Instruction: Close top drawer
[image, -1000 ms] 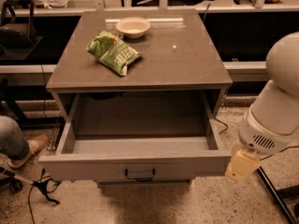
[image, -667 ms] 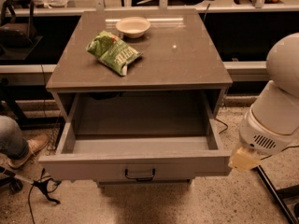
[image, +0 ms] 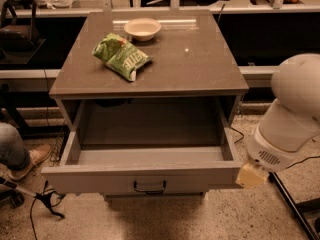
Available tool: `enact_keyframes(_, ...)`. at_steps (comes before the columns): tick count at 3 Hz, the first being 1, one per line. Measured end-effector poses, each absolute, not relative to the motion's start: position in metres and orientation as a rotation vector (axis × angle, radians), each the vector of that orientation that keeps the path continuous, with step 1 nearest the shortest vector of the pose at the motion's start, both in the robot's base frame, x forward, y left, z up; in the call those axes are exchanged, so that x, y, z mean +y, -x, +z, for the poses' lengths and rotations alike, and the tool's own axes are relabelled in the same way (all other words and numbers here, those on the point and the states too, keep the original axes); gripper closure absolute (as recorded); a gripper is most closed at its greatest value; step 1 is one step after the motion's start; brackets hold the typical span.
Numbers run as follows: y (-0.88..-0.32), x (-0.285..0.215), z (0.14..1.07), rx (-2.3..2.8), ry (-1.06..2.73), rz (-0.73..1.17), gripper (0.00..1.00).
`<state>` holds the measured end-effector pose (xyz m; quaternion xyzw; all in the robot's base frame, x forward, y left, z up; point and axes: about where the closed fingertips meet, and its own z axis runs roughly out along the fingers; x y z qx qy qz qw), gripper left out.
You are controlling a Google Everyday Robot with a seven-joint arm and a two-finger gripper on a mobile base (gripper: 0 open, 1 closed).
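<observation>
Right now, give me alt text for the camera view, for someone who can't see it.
The wide grey top drawer stands pulled far open, with the robot's gripper at the right end of its front. A green chip bag and a pale bowl lie on the cabinet top.

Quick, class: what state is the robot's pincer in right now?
Pincer: beside the right front corner of the open top drawer; open or closed cannot be told.

Looks like a lab or office workspace here: speckled terrazzo floor (image: 250, 219), loose black cables (image: 47, 204), a long pale-edged workbench (image: 260, 7) behind the grey cabinet (image: 200, 69). The robot's gripper (image: 250, 175) hangs at the right front corner of the pulled-out wide grey top drawer (image: 150, 180).
</observation>
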<state>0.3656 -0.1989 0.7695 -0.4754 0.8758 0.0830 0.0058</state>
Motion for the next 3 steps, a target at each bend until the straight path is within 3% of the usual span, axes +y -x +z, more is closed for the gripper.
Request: enact_keyframes(3,-0.416,-0.149,0.648,2.872,1.120,0.496,1.00)
